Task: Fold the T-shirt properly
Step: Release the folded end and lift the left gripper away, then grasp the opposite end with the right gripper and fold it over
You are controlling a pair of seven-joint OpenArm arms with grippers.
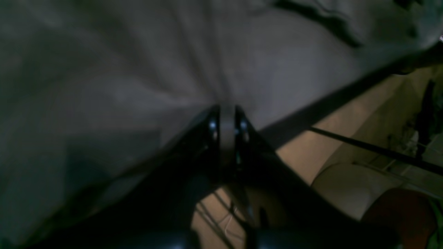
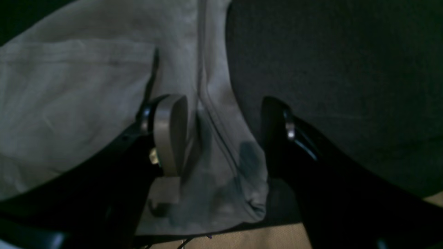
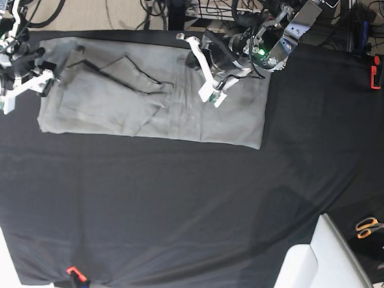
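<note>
T-shirt (image 3: 181, 111): lies flat, far side of bench (image 3: 175, 208).
Left claw (image 1: 226, 116): clenched on T-shirt fabric.
Right claw (image 2: 225, 128): released, straddling the T-shirt's left edge.

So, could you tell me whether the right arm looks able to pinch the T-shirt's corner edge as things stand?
Probably yes: the right pincer stands open astride the T-shirt edge, one finger over grey fabric, the other over the black cloth, nothing between.

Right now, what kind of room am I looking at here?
Probably a robotics lab or workshop: two robot arms work over a table draped in black cloth, a grey T-shirt lies spread on it, and cables trail across the floor behind.
</note>
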